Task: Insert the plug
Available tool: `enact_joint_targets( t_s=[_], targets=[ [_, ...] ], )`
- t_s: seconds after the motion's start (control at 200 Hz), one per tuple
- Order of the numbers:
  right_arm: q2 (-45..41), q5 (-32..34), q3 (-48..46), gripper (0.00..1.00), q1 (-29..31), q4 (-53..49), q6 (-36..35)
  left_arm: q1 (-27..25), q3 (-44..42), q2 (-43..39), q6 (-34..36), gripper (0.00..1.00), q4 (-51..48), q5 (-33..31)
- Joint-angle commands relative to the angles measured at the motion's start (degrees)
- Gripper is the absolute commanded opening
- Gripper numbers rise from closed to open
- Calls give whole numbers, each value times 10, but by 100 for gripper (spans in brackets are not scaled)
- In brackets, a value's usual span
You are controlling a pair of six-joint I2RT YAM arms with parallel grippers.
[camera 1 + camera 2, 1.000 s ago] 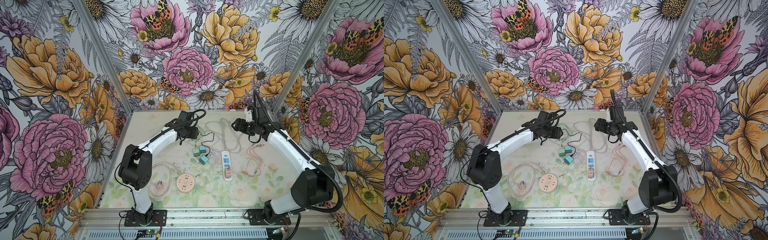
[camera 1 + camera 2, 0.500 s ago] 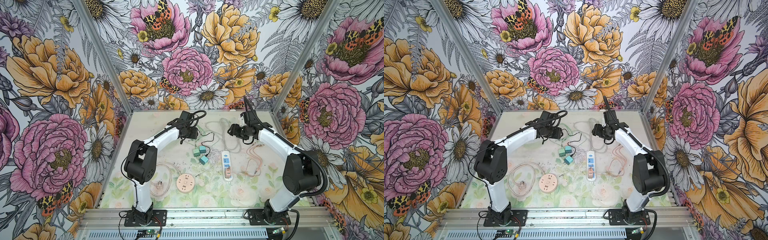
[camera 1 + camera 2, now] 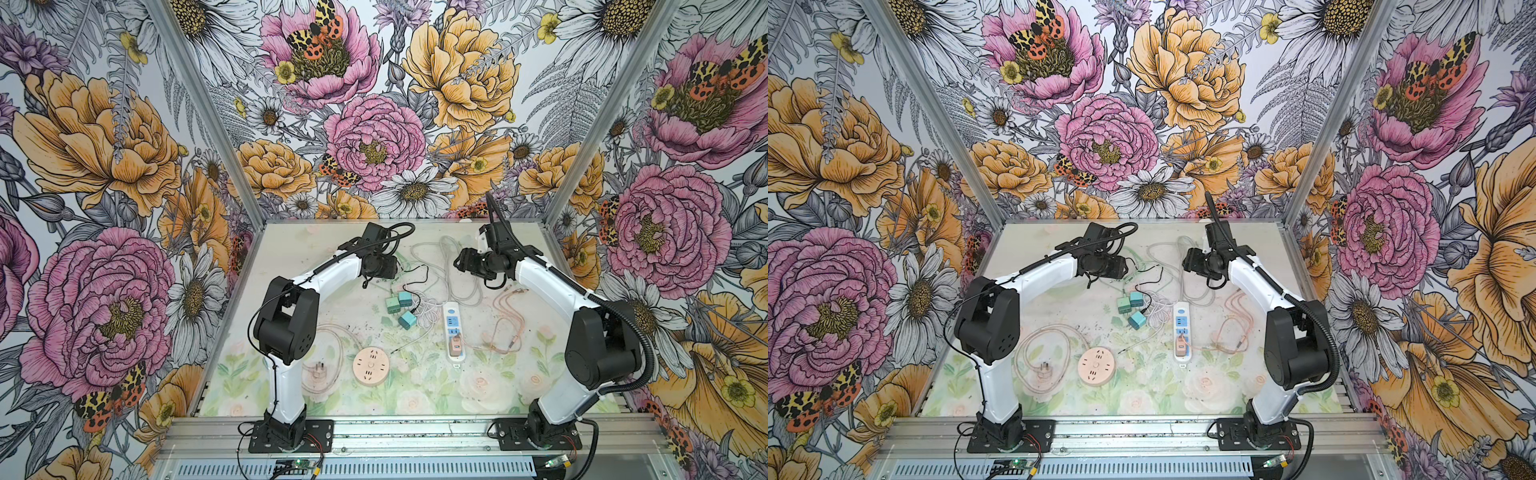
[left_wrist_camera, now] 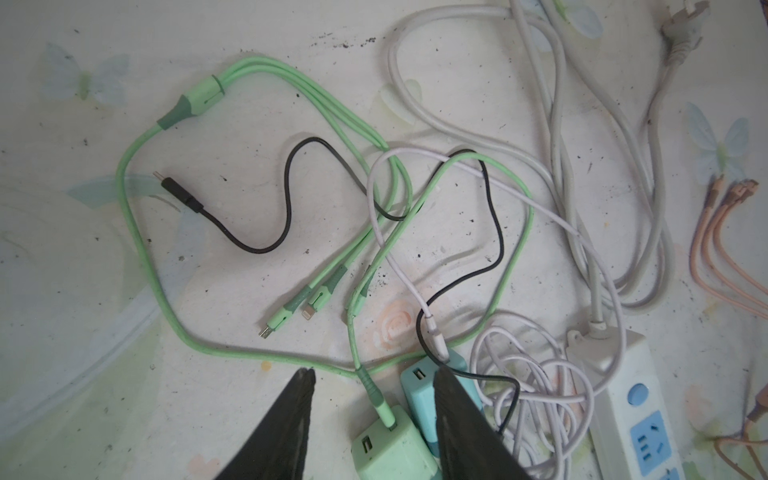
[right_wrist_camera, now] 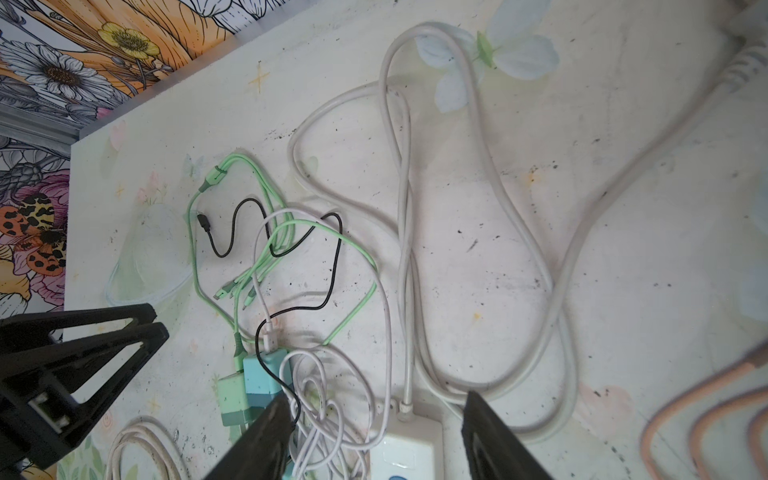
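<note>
Left wrist camera looks down past the left gripper point(image 4: 374, 374). Its two black fingers stand apart with nothing caught between them. On the table point(image 3: 519, 374) beneath that gap lie a pale green charger point(image 4: 390, 449) and a teal charger point(image 4: 419, 382), touching side by side. A green cable point(image 4: 137, 232) runs into the first and a white lead point(image 4: 432, 332) into the second. A loose black cable point(image 4: 286, 208) snakes across both.

From the right wrist camera, the right gripper point(image 5: 378, 397) also has its fingers spread and empty. It hangs over the spot where the grey cord point(image 5: 498, 199) enters the power strip point(image 5: 405, 453).

In both top views the chargers, with a third charger point(image 3: 407, 320) near them, sit clustered mid-table. The strip lies just at their 3 o'clock, running 12 to 6, with an orange plug point(image 3: 456, 345) seated near its 6 o'clock end. The left gripper hangs at the cluster's 11 o'clock and the right one at the strip's 1 o'clock. A round pink socket point(image 3: 371, 367) rests at the cluster's 7 o'clock.
</note>
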Motion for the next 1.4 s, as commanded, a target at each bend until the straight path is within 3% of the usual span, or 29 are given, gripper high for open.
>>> enact_joint_targets(
  t_s=[0.0, 1.036, 1.396],
  targets=[
    [12, 0, -3, 66, 12, 13, -1, -5, 16, 22, 9, 49, 4, -15],
    [66, 8, -20, 55, 75, 21, 2, -58, 35, 92, -39, 46, 8, -10],
    [85, -3, 6, 55, 122, 29, -32, -50, -3, 55, -61, 43, 31, 1]
  ],
)
